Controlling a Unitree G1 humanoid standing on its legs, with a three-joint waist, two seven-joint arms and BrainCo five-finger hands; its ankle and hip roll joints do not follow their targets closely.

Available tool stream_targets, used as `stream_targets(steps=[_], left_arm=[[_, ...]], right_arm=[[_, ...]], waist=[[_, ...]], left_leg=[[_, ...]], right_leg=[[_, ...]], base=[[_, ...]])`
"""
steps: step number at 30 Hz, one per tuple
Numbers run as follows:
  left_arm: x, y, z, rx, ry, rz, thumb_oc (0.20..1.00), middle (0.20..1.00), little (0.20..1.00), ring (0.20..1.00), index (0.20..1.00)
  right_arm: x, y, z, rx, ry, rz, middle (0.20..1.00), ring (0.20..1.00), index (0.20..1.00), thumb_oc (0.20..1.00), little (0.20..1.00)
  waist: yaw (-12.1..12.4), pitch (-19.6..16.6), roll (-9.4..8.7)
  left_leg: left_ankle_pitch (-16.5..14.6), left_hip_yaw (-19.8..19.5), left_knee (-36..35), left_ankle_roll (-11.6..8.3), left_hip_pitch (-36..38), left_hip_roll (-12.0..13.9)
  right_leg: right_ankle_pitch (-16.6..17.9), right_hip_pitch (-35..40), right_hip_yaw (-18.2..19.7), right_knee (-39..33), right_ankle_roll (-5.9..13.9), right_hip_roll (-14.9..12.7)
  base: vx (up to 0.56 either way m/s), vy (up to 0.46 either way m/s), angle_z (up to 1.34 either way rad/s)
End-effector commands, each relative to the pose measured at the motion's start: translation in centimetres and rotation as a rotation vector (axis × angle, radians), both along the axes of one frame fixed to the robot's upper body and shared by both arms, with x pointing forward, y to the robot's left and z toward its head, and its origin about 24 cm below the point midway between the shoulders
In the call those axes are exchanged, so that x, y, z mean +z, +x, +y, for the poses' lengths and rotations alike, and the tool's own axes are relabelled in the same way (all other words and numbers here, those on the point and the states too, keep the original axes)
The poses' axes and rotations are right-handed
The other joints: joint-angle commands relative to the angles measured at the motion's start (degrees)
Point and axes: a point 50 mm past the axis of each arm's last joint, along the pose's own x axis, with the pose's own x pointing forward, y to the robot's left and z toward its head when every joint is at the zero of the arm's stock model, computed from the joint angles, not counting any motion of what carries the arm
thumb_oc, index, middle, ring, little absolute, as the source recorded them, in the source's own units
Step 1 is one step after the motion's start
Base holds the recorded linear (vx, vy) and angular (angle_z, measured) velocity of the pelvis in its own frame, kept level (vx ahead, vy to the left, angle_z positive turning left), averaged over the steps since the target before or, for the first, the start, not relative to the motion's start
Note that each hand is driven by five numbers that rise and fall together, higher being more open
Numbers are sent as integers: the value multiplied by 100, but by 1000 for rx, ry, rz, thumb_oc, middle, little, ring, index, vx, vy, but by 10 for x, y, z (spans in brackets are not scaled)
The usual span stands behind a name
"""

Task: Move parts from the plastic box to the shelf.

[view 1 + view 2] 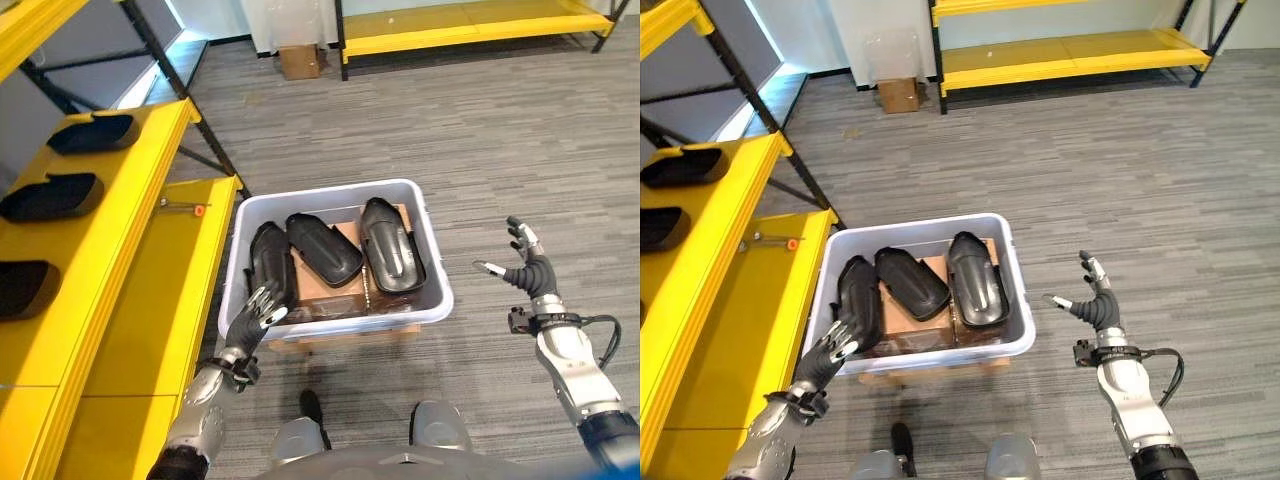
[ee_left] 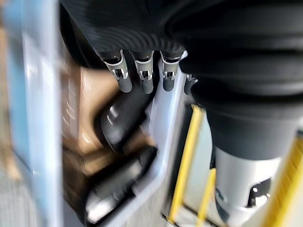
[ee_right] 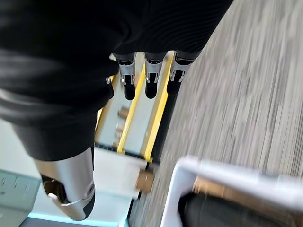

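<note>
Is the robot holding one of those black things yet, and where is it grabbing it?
No, nothing is held. The left hand hovers open over the near corner of the plastic box, above a black part. The right hand is open over the floor.

Plastic box (image 1: 436,290): pale grey-white tub with a rolled rim, sitting on a low stand on the striped carpet just beside the yellow shelf, brown cardboard lining its floor.
Parts in the box (image 1: 322,248): three glossy black moulded shells, long and rounded, lying side by side across the cardboard; the left one (image 1: 270,258) runs along the left wall, the middle one sits angled, the right one (image 1: 391,246) shows its ribbed face up.
Shelf (image 1: 150,300): yellow, stepped tiers, left of the box.
Parts on the shelf (image 1: 52,196): three black shells in a row on the upper tier, hollow sides up, well apart.
</note>
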Motion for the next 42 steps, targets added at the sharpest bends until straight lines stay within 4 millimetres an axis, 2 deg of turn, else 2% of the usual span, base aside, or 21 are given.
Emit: stream_targets(steps=[1,3,6,8,10,13,14,16,20,22,25,28,30,31,32,33,34,36,39,40,42], left_arm=[[25,8,8,25,12,-137,1000,1000,1000,1000,1000],[29,12,9,34,6,-161,1000,1000,1000,1000,1000],[40,22,9,32,-5,-201,1000,1000,1000,1000,1000],[45,26,9,27,-2,-215,1000,1000,1000,1000,1000],[57,37,9,4,15,-252,1000,1000,1000,1000,1000],[72,48,9,-2,8,-302,1000,1000,1000,1000,1000],[73,49,9,-2,8,-306,1000,1000,1000,1000,1000],[82,54,6,-17,3,-342,1000,1000,1000,1000,1000],[100,63,1,-21,12,-406,1000,1000,1000,1000,1000],[103,64,-2,-27,37,-421,1000,1000,1000,1000,1000],[104,65,-5,-10,-21,-420,1000,1000,1000,1000,1000],[106,64,-10,-23,2,-442,1000,1000,1000,1000,1000],[105,63,-12,-31,16,-436,1000,1000,1000,1000,1000],[100,59,-13,-13,-8,-420,1000,1000,1000,1000,1000],[99,58,-14,-7,-13,-417,1000,1000,1000,1000,1000],[95,56,-17,25,-49,-411,1000,1000,1000,1000,1000],[94,56,-20,27,-51,-413,1000,1000,1000,1000,1000],[91,54,-25,53,-63,-413,1000,1000,1000,1000,1000],[90,55,-27,65,-72,-416,1000,1000,1000,1000,1000],[90,56,-29,64,-71,-419,1000,1000,1000,1000,1000],[90,57,-30,62,-72,-418,1000,1000,1000,1000,1000]], right_arm=[[43,19,8,53,-42,-209,1000,1000,1000,1000,1000],[57,25,13,68,-69,-280,1000,1000,1000,1000,1000],[92,38,21,107,-80,-422,1000,1000,1000,1000,1000],[107,44,26,116,-91,-472,1000,1000,1000,1000,1000],[136,57,33,122,-91,-536,1000,1000,1000,1000,1000],[159,70,36,43,-103,-579,1000,1000,1000,1000,1000],[160,70,36,36,-105,-582,1000,1000,1000,1000,1000],[171,79,29,-88,-122,-602,1000,1000,1000,1000,1000],[188,90,22,-135,-115,-613,1000,1000,1000,1000,1000],[192,96,20,-160,-125,-591,1000,1000,1000,1000,1000],[198,106,21,-166,-153,-564,1000,1000,1000,1000,1000],[192,114,19,-199,-84,-493,1000,1000,1000,1000,1000],[180,117,12,-236,1,-423,1000,1000,1000,1000,1000],[165,115,10,-285,-3,-392,1000,1000,1000,1000,1000],[158,114,10,-311,8,-384,1000,1000,1000,1000,1000],[133,109,16,-304,30,-317,1000,1000,1000,1000,1000],[124,107,21,-306,51,-289,1000,1000,1000,1000,1000],[93,100,38,-309,135,-187,1000,1000,1000,1000,1000],[83,99,47,-307,192,-158,1000,1000,1000,1000,1000],[78,99,52,-283,260,-135,1000,1000,1000,1000,1000],[76,100,56,-265,295,-133,1000,1000,1000,1000,1000]], waist=[[180,178,102],[282,284,84],[517,494,40],[592,563,34],[743,720,18],[890,955,19],[897,954,23],[995,1100,66],[1121,1419,153],[1182,1449,208],[1267,1449,287],[1314,1449,359],[1314,1449,412],[1270,1449,426],[1247,1449,433],[1147,1449,460],[1115,1449,466],[1025,1449,471],[998,1449,473],[994,1449,476],[996,1449,478]], left_leg=[[-327,-197,271,7,-41,460],[-365,-216,328,43,-196,422],[-418,-298,538,94,-547,338],[-423,-321,602,100,-661,313],[-424,-407,752,109,-941,255],[-436,-513,994,138,-1330,180],[-421,-518,997,143,-1367,178],[-434,-610,1174,177,-1652,110],[-529,-763,1592,275,-2234,-54],[-558,-809,1739,309,-2504,-114],[-568,-876,1945,363,-3011,-220],[-579,-927,2113,411,-3393,-299],[-580,-957,2200,429,-3604,-341],[-725,-969,2272,417,-3638,-391],[-726,-964,2289,433,-3699,-402],[-712,-943,2327,462,-3918,-423],[-703,-924,2335,467,-3972,-418],[-674,-875,2334,463,-4056,-398],[-661,-837,2323,458,-4072,-371],[-656,-829,2341,453,-4106,-360],[-651,-817,2341,455,-4114,-351]], right_leg=[[750,-140,-298,-508,-30,106],[826,-181,-335,-636,11,71],[910,-239,-392,-767,49,-3],[921,-269,-414,-778,56,-24],[920,-326,-434,-793,63,-44],[880,-452,-456,-722,51,-47],[894,-477,-457,-730,46,-41],[842,-652,-450,-601,3,-32],[675,-1136,-371,-141,-65,-57],[595,-1408,-351,94,-92,-89],[486,-1962,-322,480,-149,-120],[407,-2372,-276,756,-231,-92],[368,-2636,-232,937,-286,-45],[217,-2730,-129,1086,-269,-18],[208,-2806,-107,1128,-285,7],[211,-3089,-31,1231,-315,73],[217,-3165,-3,1256,-333,92],[223,-3314,60,1317,-374,147],[220,-3367,70,1352,-394,164],[216,-3404,69,1376,-403,166],[218,-3422,62,1388,-409,172]], base=[[-133,71,17],[-127,69,9],[-95,62,2],[-73,41,16],[-93,29,9],[-96,11,13],[-94,29,16],[-103,37,11],[-123,32,16],[-72,43,11],[-86,38,8],[-65,27,6],[-22,17,11],[5,22,7],[-25,50,-1],[-82,54,-6],[-93,62,-7],[-48,35,-16],[-17,5,-15],[-19,-12,-9],[-13,-17,-7]])
